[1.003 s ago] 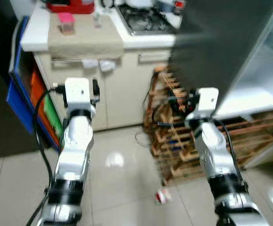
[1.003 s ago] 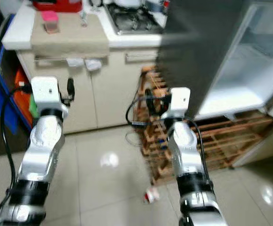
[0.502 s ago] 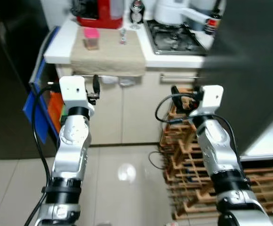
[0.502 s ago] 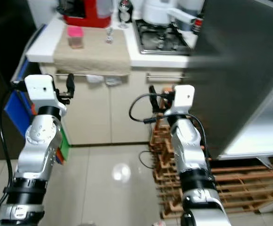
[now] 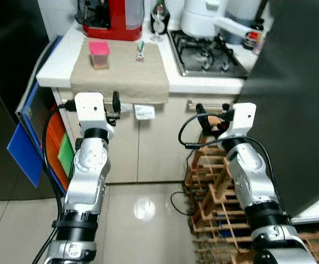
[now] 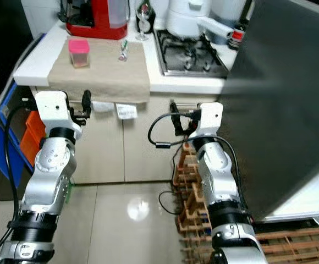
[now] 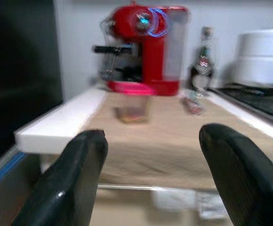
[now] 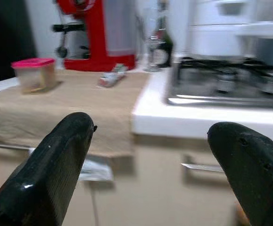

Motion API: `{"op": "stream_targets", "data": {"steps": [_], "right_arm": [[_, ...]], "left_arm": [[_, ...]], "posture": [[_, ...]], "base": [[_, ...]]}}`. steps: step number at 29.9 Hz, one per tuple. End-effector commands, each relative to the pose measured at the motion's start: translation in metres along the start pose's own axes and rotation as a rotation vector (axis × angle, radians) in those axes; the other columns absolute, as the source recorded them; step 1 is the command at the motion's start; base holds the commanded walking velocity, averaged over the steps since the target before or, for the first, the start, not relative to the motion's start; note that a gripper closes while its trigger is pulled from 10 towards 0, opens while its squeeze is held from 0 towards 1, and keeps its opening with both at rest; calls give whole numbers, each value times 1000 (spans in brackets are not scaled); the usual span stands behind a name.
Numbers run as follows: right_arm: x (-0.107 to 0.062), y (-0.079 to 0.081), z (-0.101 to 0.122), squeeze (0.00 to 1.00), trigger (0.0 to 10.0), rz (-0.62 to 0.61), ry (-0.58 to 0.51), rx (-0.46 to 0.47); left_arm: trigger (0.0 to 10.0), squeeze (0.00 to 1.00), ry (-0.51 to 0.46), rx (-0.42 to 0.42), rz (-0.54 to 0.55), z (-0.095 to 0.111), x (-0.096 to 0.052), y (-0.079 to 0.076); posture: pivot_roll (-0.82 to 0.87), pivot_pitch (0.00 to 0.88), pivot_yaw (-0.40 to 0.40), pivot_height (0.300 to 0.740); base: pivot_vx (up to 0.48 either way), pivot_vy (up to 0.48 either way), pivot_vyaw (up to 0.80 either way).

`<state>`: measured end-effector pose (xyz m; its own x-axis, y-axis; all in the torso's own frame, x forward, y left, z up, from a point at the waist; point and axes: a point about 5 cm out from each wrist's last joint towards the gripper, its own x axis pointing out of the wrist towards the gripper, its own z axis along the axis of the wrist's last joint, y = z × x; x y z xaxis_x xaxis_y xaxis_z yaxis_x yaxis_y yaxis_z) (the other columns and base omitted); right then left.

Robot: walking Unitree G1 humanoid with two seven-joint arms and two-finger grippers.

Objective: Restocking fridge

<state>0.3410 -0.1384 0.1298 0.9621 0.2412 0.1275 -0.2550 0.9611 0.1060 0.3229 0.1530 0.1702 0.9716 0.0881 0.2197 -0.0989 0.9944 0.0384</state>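
Observation:
A small clear container with a pink lid [image 5: 99, 54] stands on a beige cloth [image 5: 121, 74] on the white counter, with a small packet [image 5: 140, 52] lying to its right. The dark fridge door [image 5: 297, 110] rises on the right. Both arms are raised in front of the cupboard below the counter edge. My left gripper [image 7: 150, 174] is open and empty, facing the container [image 7: 132, 107] from a distance. My right gripper [image 8: 150, 174] is open and empty too, level with the counter edge, with the packet [image 8: 112, 77] ahead of it.
A red coffee machine [image 5: 107, 19], a glass and a white appliance [image 5: 203, 19] line the back of the counter beside a gas hob [image 5: 206, 52]. A wooden rack [image 5: 214, 187] with cables stands on the floor under my right arm. Blue boards [image 5: 30, 137] lean at the left.
The whole view has swung from the open fridge and rack toward the counter, so the camera moved. Both arms keep the same raised pose, fingers open.

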Motion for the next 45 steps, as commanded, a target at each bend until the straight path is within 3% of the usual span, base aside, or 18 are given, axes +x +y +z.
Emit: {"op": "stream_targets", "data": {"steps": [1,15,21,25,30,36,40,45], "right_arm": [[6,10,5,0,10000,35,-19,-17],[7,7,9,0,10000,23,-31,-21],[7,3,23,0,10000,-21,-125,-79],[9,-2,52,0,10000,-86,-255,-134],[15,-3,67,0,10000,-113,-292,-136],[27,-13,82,0,10000,-184,-271,-87],[39,-27,92,0,10000,-248,-222,-47],[54,-42,106,0,10000,-282,-147,-42]], "left_arm": [[10000,0,-12,16,27,3,3,8],[10000,0,-41,19,-13,9,7,5],[10000,0,-104,-1,-102,21,8,-5],[10000,0,-227,18,-168,46,8,-13],[10000,0,-290,42,-208,59,8,-17],[10000,0,-301,36,-241,64,9,-17],[10000,0,-293,-27,-297,72,9,-22],[10000,0,-222,-75,-471,78,7,-31]], "posture": [[24,0,-44,740],[18,0,-50,740],[17,0,-53,740],[20,0,-53,740],[23,0,-53,740],[24,0,-50,740],[28,0,-54,740],[46,0,-63,740]], "base": [[480,0,663],[480,0,231],[480,0,0],[480,0,0],[480,0,0],[480,0,0],[480,0,0],[0,0,0]]}}
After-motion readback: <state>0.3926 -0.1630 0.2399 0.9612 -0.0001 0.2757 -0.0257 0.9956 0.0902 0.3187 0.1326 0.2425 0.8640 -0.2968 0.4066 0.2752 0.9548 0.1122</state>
